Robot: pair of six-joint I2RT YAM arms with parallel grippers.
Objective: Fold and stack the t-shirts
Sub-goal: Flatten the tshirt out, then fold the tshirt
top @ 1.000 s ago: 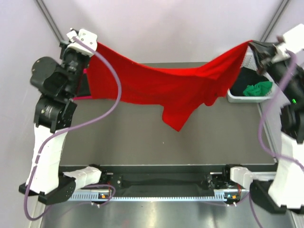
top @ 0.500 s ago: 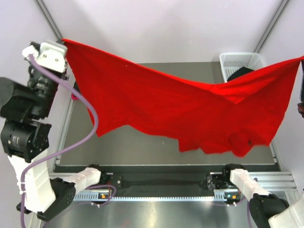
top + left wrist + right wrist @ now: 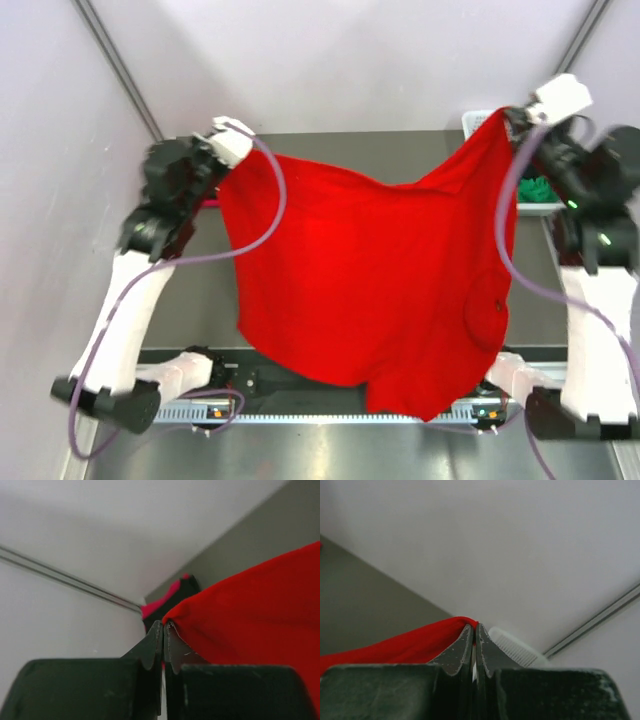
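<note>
**A:** Where's the bright red t-shirt (image 3: 370, 280) relative to the arms?

**B:** It is slung between them, off the bench (image 3: 350, 150). The left end effector (image 3: 163, 630) is pinched tight on one top corner and the right end effector (image 3: 474, 630) is closed on the other. The held edge runs left to right and sags in the middle. The body hangs below it, with its long axis dropping toward the near rail.

**A:** Is either arm nearer the bulk?

**B:** The lowest point hangs on the right arm's side. Laying it flat likely means lowering both ends together so the hem lands first.

**A:** And the cloth?

**B:** It is soft, matte knit, limp with loose folds. I'd expect it to drape and slide rather than hold a crease.

**A:** What's around it?

**B:** A white lattice basket (image 3: 512, 647) sits just beside the right corner, with a crumpled green t-shirt (image 3: 540, 186) near it. A pinkish red t-shirt (image 3: 167, 597) lies at the far left edge.
</note>
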